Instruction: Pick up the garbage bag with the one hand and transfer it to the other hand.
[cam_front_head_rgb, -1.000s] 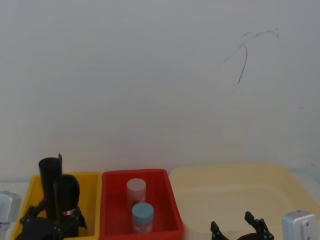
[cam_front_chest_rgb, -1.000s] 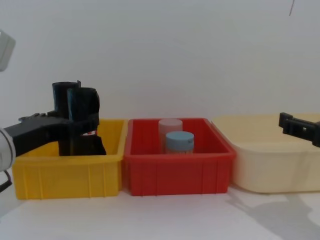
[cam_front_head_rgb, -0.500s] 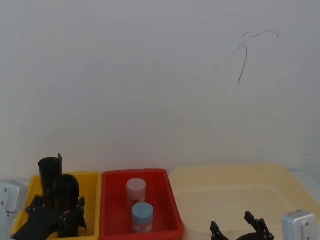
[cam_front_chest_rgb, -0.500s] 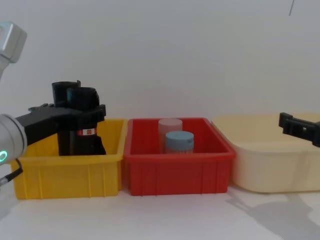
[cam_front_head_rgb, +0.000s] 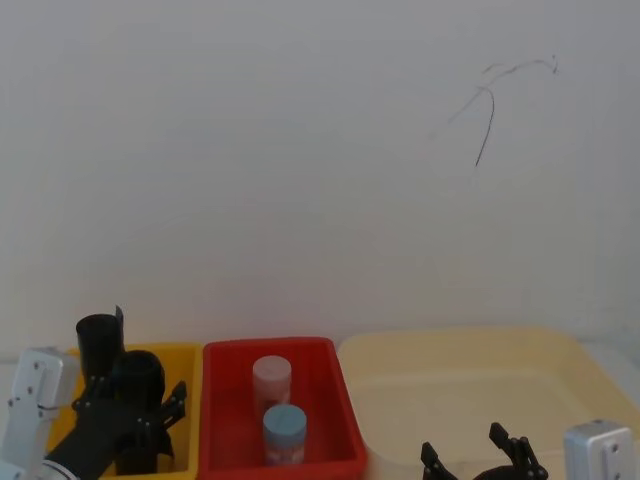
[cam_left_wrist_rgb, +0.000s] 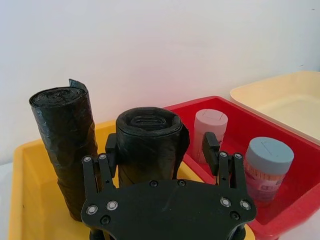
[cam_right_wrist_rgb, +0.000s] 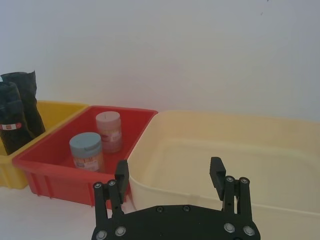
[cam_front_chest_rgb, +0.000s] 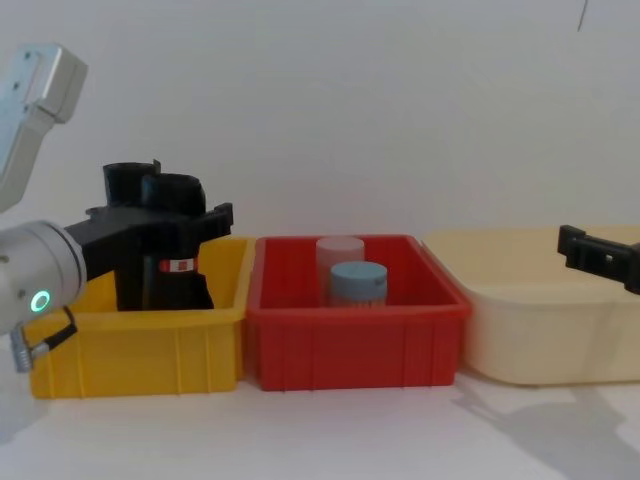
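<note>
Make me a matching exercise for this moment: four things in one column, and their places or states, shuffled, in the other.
1 garbage bag
2 plain black roll
3 blue-lidded jar
4 right gripper

A in the red bin
B open, by the cream tub
C in the yellow bin, between the fingers of the left gripper
D in the yellow bin, outside those fingers

Pairs: 1-C, 2-D, 3-A, 4-B

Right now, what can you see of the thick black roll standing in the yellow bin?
The garbage bag is a thick roll of glossy, crinkled black plastic, tightly wound, with a flattened hollow at its top. A small red-and-white label sits on its side. It stands upright in the yellow bin, beside a slimmer black roll. The left gripper is open, one finger on either side of it.
</note>
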